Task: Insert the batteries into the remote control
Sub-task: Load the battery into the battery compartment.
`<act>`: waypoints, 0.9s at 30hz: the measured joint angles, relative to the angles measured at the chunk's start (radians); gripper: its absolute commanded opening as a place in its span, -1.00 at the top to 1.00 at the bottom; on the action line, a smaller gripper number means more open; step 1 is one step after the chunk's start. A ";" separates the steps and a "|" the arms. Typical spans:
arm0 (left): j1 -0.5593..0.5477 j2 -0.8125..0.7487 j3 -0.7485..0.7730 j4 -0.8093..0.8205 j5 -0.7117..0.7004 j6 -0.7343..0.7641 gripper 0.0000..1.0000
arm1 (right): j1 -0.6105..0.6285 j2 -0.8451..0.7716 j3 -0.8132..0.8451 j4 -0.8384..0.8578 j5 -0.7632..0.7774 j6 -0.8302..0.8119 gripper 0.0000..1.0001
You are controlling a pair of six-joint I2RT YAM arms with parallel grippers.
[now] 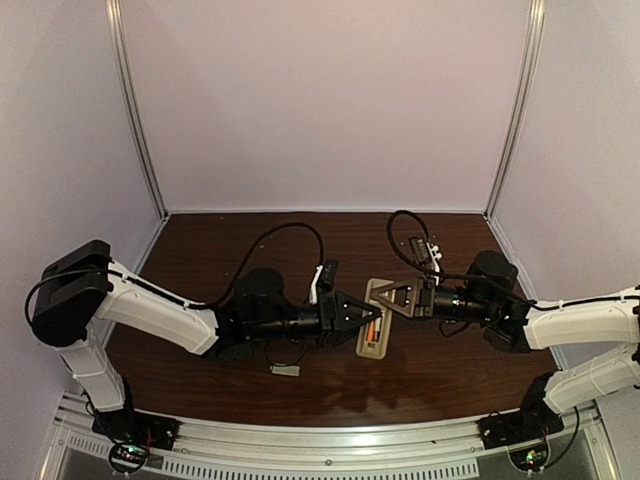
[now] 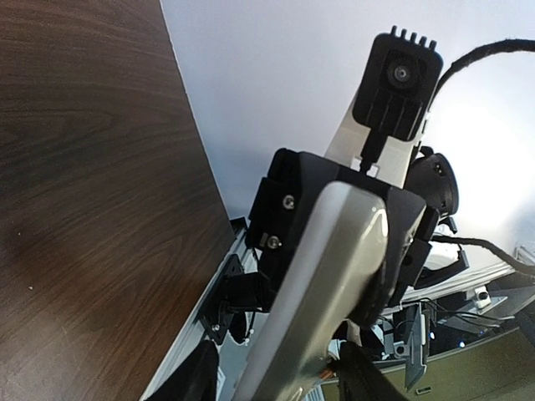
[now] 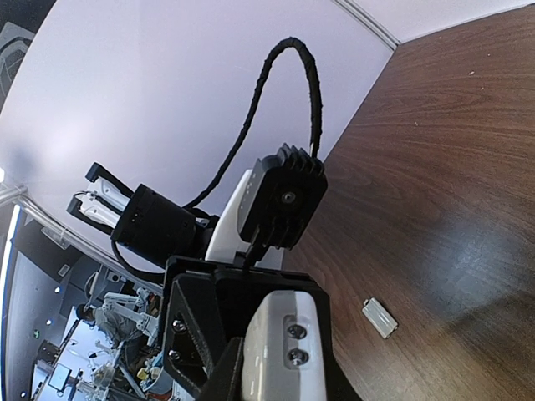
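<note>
The remote control (image 1: 374, 335) is held beige back up above the table's middle, and a copper-gold battery (image 1: 370, 330) shows in its bay. I cannot make out a second battery. My right gripper (image 1: 398, 298) is shut on the remote's far end; in the right wrist view that pale end (image 3: 292, 351) sits tight between the fingers of the right gripper (image 3: 280, 380). My left gripper (image 1: 368, 318) is at the bay from the left. In the left wrist view the remote (image 2: 334, 276) runs between the spread jaws of the left gripper (image 2: 280, 380), and an orange glint of battery (image 2: 334, 368) shows beside the right finger.
A small flat pale grey plate (image 1: 285, 370) lies on the dark wood table (image 1: 220, 250) near the front, also seen as a pale plate (image 3: 379, 317) in the right wrist view. White walls enclose three sides, and a metal rail (image 1: 300, 440) runs along the near edge.
</note>
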 measured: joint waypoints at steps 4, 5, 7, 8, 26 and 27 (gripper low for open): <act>0.000 0.000 0.014 -0.034 0.000 0.011 0.04 | 0.000 0.000 0.000 -0.013 0.000 0.003 1.00; 0.000 0.000 0.019 -0.045 0.000 0.016 0.05 | 0.000 0.000 0.000 -0.017 0.000 0.005 1.00; 0.000 0.000 0.028 -0.069 0.002 0.027 0.10 | 0.000 0.000 0.000 -0.020 0.000 0.008 1.00; 0.000 0.000 0.030 -0.076 0.002 0.030 0.13 | 0.000 0.000 0.000 -0.024 0.000 0.010 1.00; 0.006 0.011 0.044 -0.079 0.031 0.107 0.31 | -0.009 0.000 0.000 -0.016 -0.004 0.106 1.00; 0.006 0.011 0.048 -0.089 0.033 0.115 0.32 | -0.010 0.000 0.000 -0.011 -0.002 0.108 1.00</act>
